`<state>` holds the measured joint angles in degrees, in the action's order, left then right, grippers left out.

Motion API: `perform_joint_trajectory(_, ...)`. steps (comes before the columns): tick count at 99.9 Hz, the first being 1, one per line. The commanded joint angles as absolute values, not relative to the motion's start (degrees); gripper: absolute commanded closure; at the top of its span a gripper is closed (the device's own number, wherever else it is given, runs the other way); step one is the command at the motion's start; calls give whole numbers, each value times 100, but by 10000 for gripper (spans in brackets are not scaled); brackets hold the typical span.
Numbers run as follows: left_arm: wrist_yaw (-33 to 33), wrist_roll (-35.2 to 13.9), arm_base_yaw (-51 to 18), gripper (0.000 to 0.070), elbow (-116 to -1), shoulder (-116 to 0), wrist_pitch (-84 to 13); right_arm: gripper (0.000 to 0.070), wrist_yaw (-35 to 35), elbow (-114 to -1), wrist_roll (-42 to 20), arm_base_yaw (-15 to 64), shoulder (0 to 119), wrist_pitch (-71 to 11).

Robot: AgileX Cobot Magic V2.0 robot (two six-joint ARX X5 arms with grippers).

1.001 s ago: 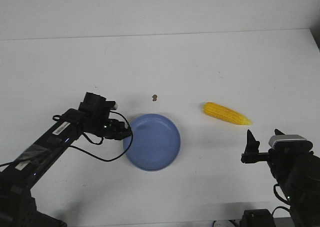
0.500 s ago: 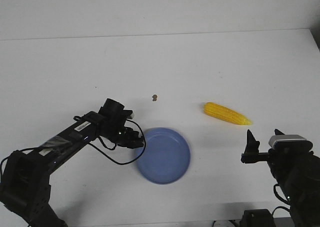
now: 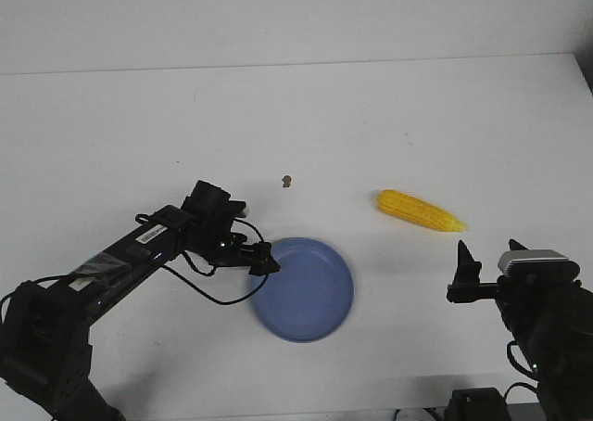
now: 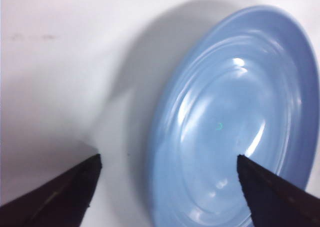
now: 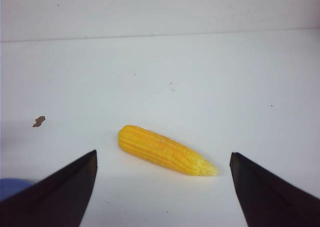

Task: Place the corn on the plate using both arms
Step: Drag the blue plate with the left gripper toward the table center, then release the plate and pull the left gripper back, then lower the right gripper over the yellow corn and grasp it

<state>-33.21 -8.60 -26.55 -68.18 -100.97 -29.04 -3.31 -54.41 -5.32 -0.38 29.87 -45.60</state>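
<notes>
The yellow corn [image 3: 420,210] lies on the white table at the right, its pointed end turned right. The blue plate [image 3: 304,289] sits left of it, nearer the front edge. My left gripper [image 3: 263,260] is open at the plate's left rim. In the left wrist view the plate [image 4: 235,112] fills the right part of the frame and the left gripper [image 4: 169,162] straddles its rim, one finger over the table and one over the plate. My right gripper [image 3: 463,271] hangs open in front of the corn [image 5: 165,149]. The right gripper [image 5: 163,159] has nothing between its fingers.
A tiny brown speck [image 3: 287,180] lies on the table behind the plate; it also shows in the right wrist view as the speck [image 5: 38,121]. A sliver of the plate [image 5: 10,187] shows beside one right finger. The table's far edge [image 3: 296,64] runs across the back.
The left arm has swung right, and the plate has slid right and toward the front with it. The corn and the right arm have not moved.
</notes>
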Motion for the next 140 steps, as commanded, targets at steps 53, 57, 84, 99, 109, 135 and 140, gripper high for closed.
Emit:
perform_joint_trajectory(53,-3118,-668,-2043,108,-6829,-10038,-2554,143,-342,-5548,-493,-34,3000,-4508)
perform_joint_trajectory(57,-3081,-655,-1951,108,-6829,-9933,-2552,143,-344,-5548,-491,-34,3000,-4508)
perform_joint_trajectory(84,-1505,-410,-1245,108,-6829,-8753,-2727,141,-370,-5548,-307,-32,3122,-4517)
perform_joint_trajectory(99,-902,-301,-948,108,-6814,-8027,-2952,133,-471,-5553,115,-34,3435,-4512)
perform_joint_trajectory(109,-858,-301,-836,108,-6768,-7693,-2965,133,-471,-5586,574,-34,3824,-4510)
perform_joint_trajectory(135,-886,-303,-829,108,-6766,-7673,-3006,131,-1048,-6099,2298,220,5524,-4742)
perform_joint_trajectory(140,-904,-303,-834,108,-6766,-7677,-3006,131,-985,-6278,2536,316,5892,-4836)
